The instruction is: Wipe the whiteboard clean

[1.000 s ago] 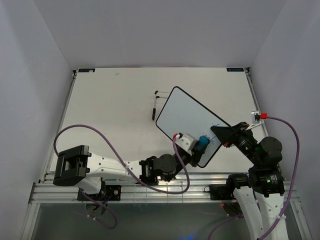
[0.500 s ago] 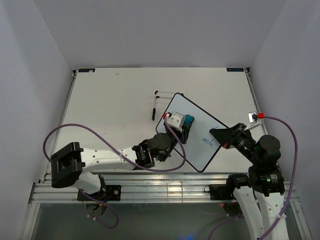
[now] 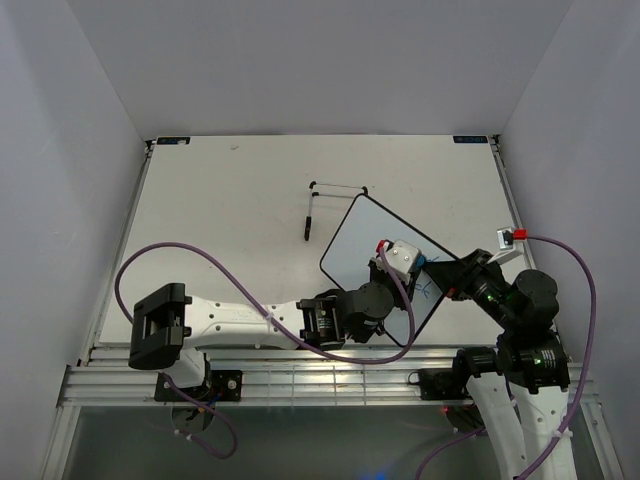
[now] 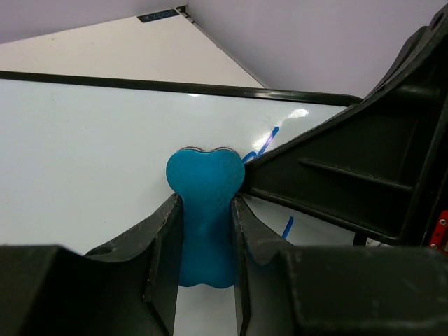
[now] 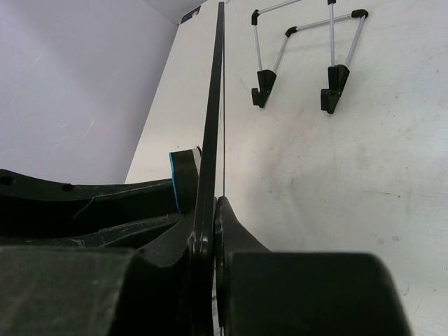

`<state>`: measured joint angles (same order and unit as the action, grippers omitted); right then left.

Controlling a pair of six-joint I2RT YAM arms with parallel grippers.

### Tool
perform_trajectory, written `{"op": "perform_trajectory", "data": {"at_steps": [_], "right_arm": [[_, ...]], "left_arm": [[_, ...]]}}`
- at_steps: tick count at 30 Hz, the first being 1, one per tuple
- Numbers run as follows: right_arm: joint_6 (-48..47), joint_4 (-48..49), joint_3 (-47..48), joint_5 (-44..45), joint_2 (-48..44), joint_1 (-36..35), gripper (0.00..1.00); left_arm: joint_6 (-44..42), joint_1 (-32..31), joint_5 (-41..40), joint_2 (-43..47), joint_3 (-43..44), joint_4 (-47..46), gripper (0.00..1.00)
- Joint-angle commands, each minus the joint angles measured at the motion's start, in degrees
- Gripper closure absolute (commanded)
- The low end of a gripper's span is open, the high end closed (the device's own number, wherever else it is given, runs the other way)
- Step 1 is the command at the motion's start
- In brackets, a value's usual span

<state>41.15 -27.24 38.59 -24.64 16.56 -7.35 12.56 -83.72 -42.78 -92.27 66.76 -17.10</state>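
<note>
1. Right of centre above the table (image 3: 230, 200), the whiteboard (image 3: 355, 250) is held up, tilted, with its long axis running 10 to 4 o'clock in the top view. Blue ink (image 4: 260, 145) shows only near the 4 o'clock end.
2. The blue eraser (image 4: 204, 178) presses on the board face, with the strokes just beside it toward 4 o'clock.
3. The left gripper (image 4: 204, 210) is nearer the ink and clamps the eraser's waist, jaws partly closed.
4. The right gripper (image 5: 212, 206) pinches the board's rim at that same end, jaws almost together. A wipe there probably has to stop short of its finger.
</note>
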Motion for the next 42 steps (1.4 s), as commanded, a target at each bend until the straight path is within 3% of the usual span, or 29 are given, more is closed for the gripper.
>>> {"op": "perform_trajectory", "data": {"at_steps": [1, 9, 17, 26, 33, 42], "right_arm": [[6.76, 18.02, 5.53, -12.19, -1.09, -1.7, 0.92], [3.68, 16.0, 7.29, -8.59, -0.65, -1.7, 0.92], [3.33, 16.87, 6.5, -5.85, -0.47, -1.7, 0.92], [4.73, 18.81, 4.74, -8.14, -0.47, -1.7, 0.92], [4.73, 18.72, 3.25, -8.67, -0.91, -1.7, 0.92], [4.12, 18.19, 0.0, -9.46, -1.88, -1.7, 0.92]], "left_arm": [[9.13, -4.08, 13.6, -3.89, 1.0, 12.17, 1.0], [21.09, -2.85, 1.76, 0.94, 0.47, 24.72, 1.0], [32.0, -2.94, 4.37, 0.6, 0.47, 30.64, 1.0], [19.27, -4.26, 7.36, 0.51, 0.03, 18.35, 1.0], [14.78, -4.87, 11.49, -2.03, 3.45, 14.38, 1.0], [10.3, -5.66, 9.83, -4.23, 7.68, 14.29, 1.0]]}}
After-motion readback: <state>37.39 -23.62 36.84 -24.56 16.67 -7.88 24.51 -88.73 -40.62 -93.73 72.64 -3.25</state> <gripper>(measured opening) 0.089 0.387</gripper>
